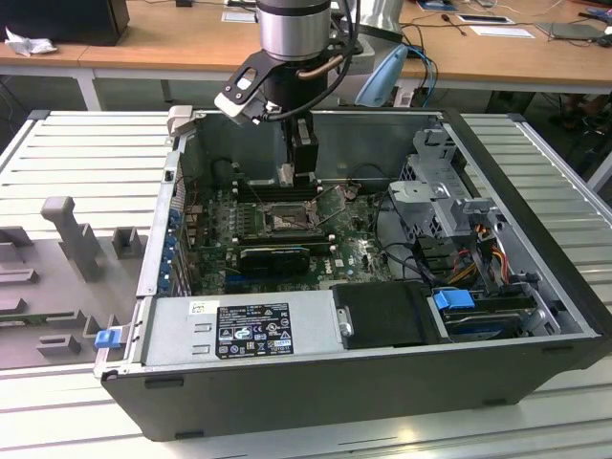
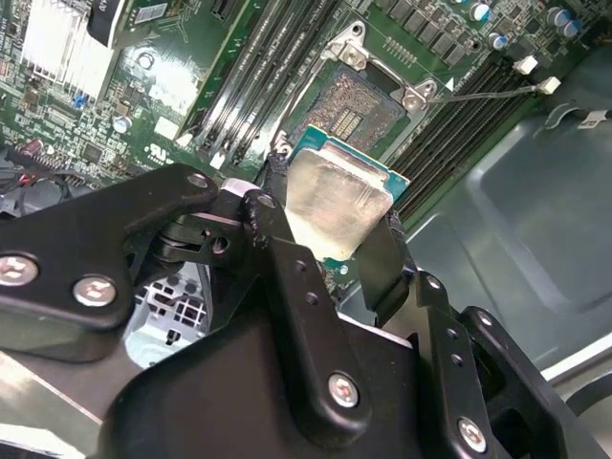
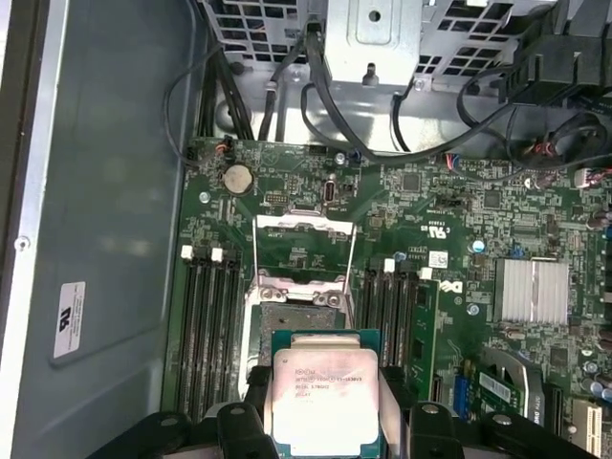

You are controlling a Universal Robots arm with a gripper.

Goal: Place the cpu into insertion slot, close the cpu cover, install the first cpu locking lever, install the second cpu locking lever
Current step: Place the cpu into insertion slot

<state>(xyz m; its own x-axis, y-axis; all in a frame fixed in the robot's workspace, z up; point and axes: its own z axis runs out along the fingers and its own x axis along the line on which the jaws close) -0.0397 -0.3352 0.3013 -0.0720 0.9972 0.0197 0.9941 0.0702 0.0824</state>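
Gripper (image 2: 333, 218): we found it clenched on the cpu, one black finger (image 2: 390, 263) on each of two opposite edges.
Cpu (image 3: 323, 397): silver top showing in both wrist views, carried above the green board and not seated.
Insertion slot (image 3: 292, 308): uncovered, with its pin field bare; in the exterior view we saw it at six o'clock from the gripper.
Cpu cover (image 3: 304, 222): swung up open at the slot's edge farther from the cpu.
Memory slots (image 3: 206, 325): long black rows flanked the slot.
Power supply (image 1: 239, 330): six o'clock from the slot in the exterior view.
Drive cage (image 1: 440, 191): three o'clock from the slot.
Case (image 1: 382, 382): open, lying on a ribbed grey table (image 1: 86, 143).
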